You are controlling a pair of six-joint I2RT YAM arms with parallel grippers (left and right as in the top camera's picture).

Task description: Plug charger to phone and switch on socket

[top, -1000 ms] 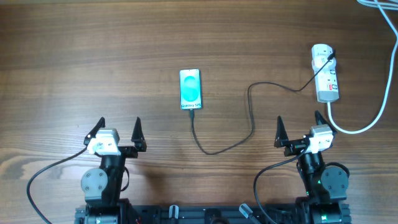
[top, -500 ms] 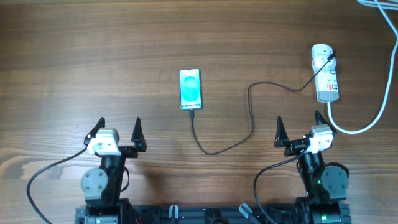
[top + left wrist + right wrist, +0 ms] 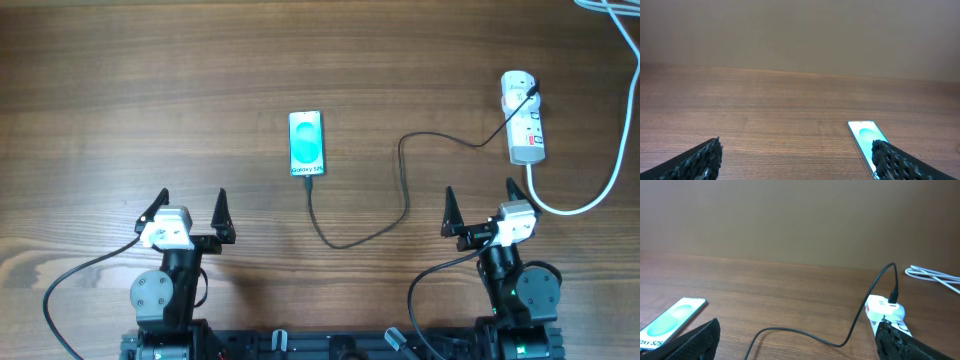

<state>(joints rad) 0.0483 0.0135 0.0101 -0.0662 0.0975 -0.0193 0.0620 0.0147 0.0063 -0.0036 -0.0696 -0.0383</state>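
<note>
The phone (image 3: 306,144) lies flat mid-table, turquoise screen up; it also shows in the left wrist view (image 3: 863,137) and the right wrist view (image 3: 671,317). The charger, a thin black cable (image 3: 404,195), runs from the socket in a loop to the phone's near end, where its tip (image 3: 311,182) touches the phone. The cable also shows in the right wrist view (image 3: 860,320). The socket, a white power strip (image 3: 522,118), lies at the right (image 3: 884,309). My left gripper (image 3: 190,212) and right gripper (image 3: 480,206) are open and empty near the front edge.
A thick white lead (image 3: 600,195) curves from the socket's near end up along the right edge, also seen far right in the right wrist view (image 3: 935,275). Bare wooden tabletop (image 3: 150,90) spreads to the left and far side.
</note>
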